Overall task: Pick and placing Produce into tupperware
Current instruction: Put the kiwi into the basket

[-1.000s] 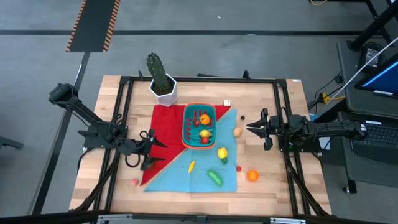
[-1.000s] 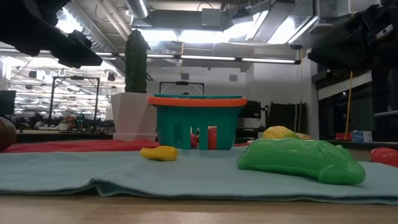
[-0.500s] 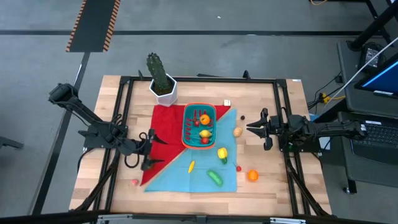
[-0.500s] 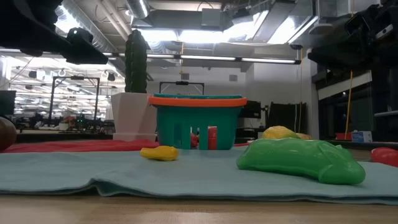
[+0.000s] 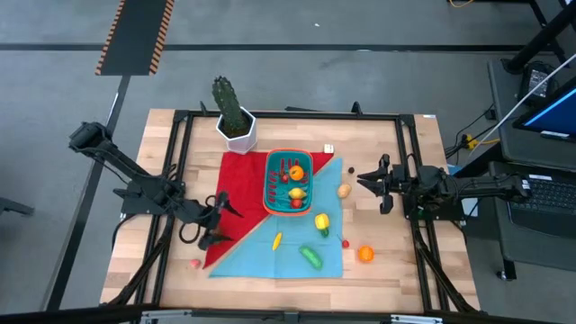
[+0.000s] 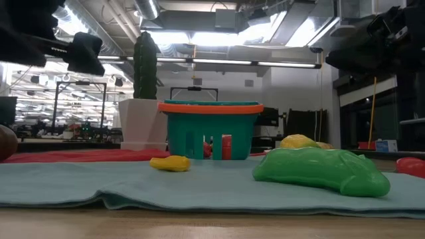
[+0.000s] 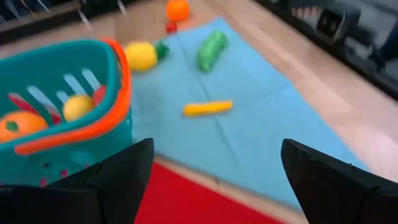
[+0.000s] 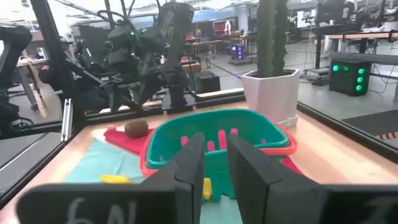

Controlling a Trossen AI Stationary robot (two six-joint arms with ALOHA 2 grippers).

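wooden table [image 5: 387,144] in a seemingly industrial room; left end effector [image 5: 220,219] apart; right end effector [image 5: 369,182] together

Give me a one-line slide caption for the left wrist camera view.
Open left gripper faces the teal tupperware, with a yellow piece and green piece on the blue cloth.

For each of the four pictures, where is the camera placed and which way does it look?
High: overhead, straight down; both arms, tupperware.
Low: table height, level; green cucumber near.
Left wrist: on left arm, past its open jaws toward the tupperware.
Right wrist: on right arm, past its narrow jaws toward the cactus.
All views share the tupperware.
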